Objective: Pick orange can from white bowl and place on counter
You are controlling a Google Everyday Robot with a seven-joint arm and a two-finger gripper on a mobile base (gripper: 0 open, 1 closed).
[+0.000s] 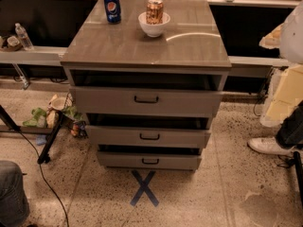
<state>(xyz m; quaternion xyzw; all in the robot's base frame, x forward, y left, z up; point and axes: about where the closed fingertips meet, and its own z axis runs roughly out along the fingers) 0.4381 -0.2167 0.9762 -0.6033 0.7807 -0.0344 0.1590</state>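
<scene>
The orange can (155,11) stands upright inside the white bowl (154,27) at the back middle of the counter (142,46), the glossy grey-brown top of a grey cabinet. My gripper is partly in view. A white rounded part of my arm and the gripper's pale yellow fingers show at the right edge, well right of the bowl and level with the counter top.
A blue Pepsi can (112,6) stands left of the bowl. The cabinet's three drawers (146,100) are slightly open. A person's shoe (267,145) is on the right. Litter (57,115), a cable and a blue X (144,188) are on the floor.
</scene>
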